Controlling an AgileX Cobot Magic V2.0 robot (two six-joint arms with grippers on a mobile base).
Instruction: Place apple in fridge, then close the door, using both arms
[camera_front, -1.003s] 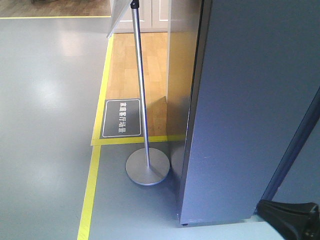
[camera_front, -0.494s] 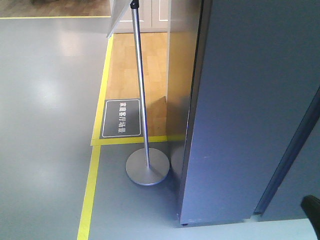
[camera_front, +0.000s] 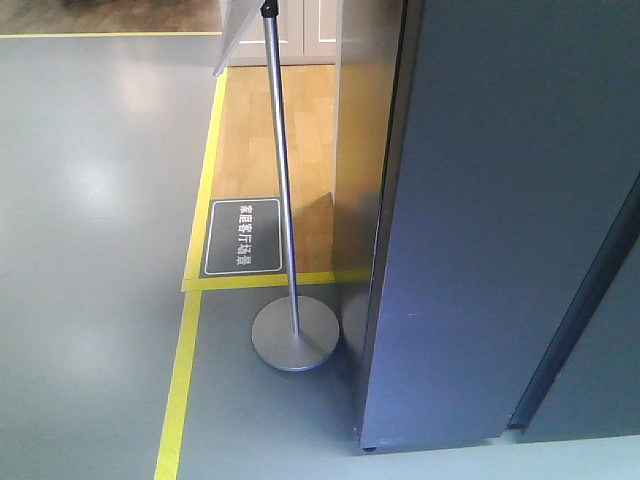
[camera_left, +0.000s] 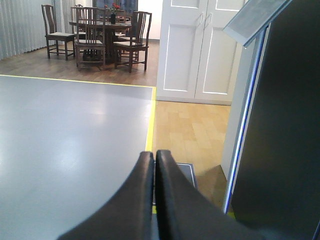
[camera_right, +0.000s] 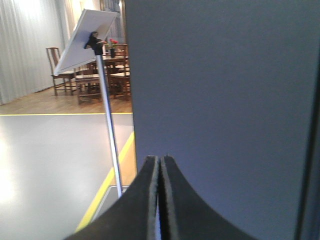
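A grey floor (camera_front: 90, 200) with yellow tape lines (camera_front: 180, 385) runs to a wood strip, where a sign stand (camera_front: 294, 335) sits just left of the fridge (camera_front: 500, 200). The door (camera_front: 590, 330) shows at the far right; the apple is out of sight. The left gripper (camera_left: 154, 156) and right gripper (camera_right: 160, 159) both have fingers pressed together, holding nothing.

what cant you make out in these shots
- Apple: in no view; any spot inside the fridge is hidden by its dark outer face.
- Door latch: front view shows only a dark seam, cut off by the right edge.
- Floor sign text: too small.
- Left gripper and right gripper: shut, empty.
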